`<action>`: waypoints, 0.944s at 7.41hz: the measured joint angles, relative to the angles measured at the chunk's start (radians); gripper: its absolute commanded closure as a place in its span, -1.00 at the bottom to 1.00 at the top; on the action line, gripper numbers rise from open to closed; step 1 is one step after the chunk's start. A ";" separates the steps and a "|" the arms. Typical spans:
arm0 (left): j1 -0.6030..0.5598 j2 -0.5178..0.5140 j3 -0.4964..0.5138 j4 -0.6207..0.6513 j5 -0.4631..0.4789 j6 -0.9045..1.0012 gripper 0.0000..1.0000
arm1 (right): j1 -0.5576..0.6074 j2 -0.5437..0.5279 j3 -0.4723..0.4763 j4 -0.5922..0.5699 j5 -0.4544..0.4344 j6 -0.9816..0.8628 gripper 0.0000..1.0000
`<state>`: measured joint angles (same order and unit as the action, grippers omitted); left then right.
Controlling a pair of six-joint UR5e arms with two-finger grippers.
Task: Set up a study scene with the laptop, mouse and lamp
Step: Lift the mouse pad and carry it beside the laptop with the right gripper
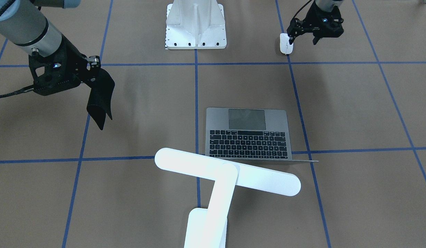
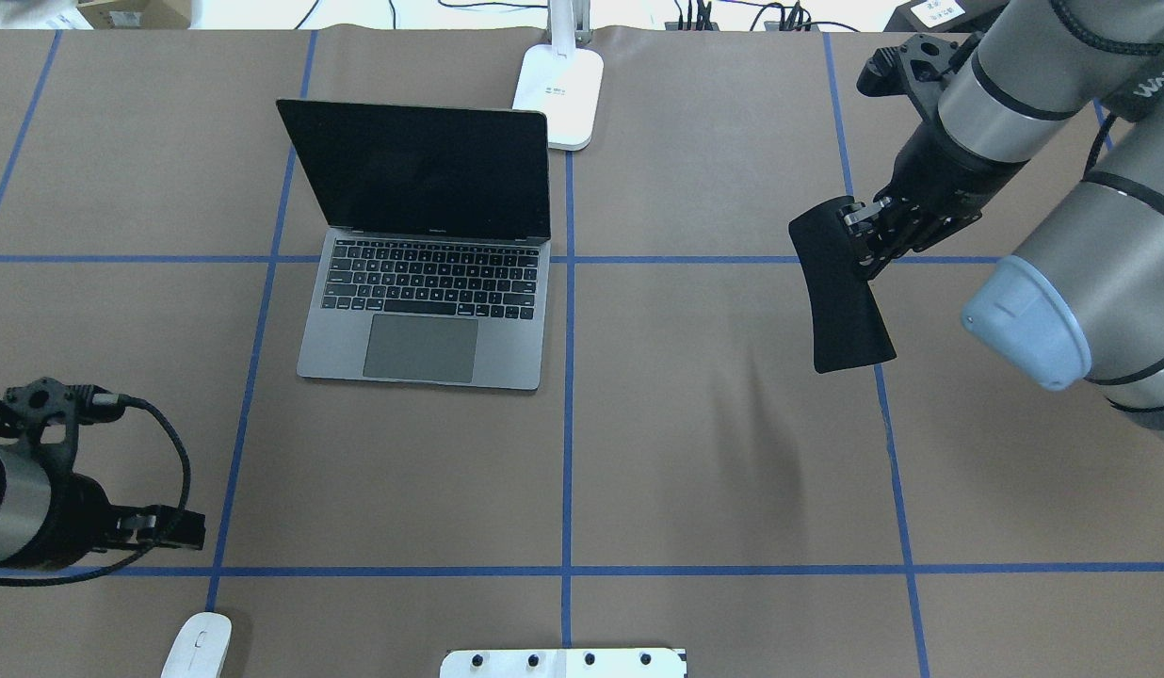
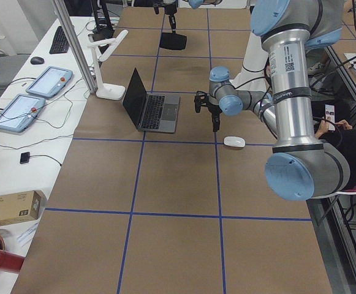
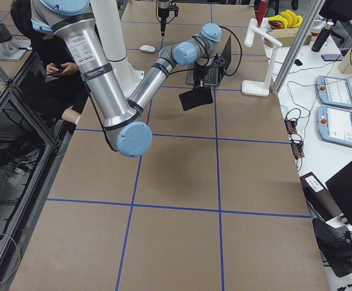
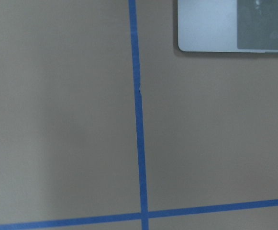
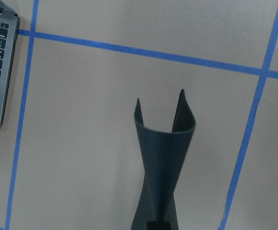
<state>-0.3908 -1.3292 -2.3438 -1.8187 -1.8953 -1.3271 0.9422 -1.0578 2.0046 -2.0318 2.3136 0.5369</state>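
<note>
The laptop [image 2: 422, 311] stands open on the table, screen dark, left of the centre line. Behind it the white lamp [image 1: 226, 175] rests on its base [image 2: 560, 94] at the far edge, its bar head over the laptop's lid. Near the robot's left the white mouse [image 2: 198, 645] lies on the table. My left gripper [image 1: 303, 38] hangs open above and beside the mouse [image 1: 285, 43] with nothing between its fingers. My right gripper [image 2: 860, 235] is shut on a thin black mat [image 2: 841, 297], held in the air; the mat [image 6: 165, 158] droops and curls.
The white ribbed pedestal [image 1: 195, 24] stands at the table's near-robot edge. Blue tape lines cross the brown table. A person [image 3: 349, 135] sits beside the robot. A side table beyond the lamp holds tablets [image 3: 37, 92] and cables.
</note>
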 measured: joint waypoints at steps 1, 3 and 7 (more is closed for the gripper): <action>0.060 0.000 0.002 0.000 0.030 -0.041 -0.98 | 0.000 0.051 -0.019 -0.046 -0.014 -0.019 0.72; 0.119 0.028 0.016 -0.026 0.053 -0.030 -0.98 | -0.003 0.152 -0.099 -0.070 -0.025 -0.029 0.72; 0.132 0.146 0.265 -0.494 0.060 0.017 -0.98 | -0.025 0.374 -0.361 -0.139 -0.038 -0.104 0.71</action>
<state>-0.2586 -1.1833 -2.0788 -2.3130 -1.8350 -1.3105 0.9176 -0.6839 1.6434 -2.1707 2.2754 0.4326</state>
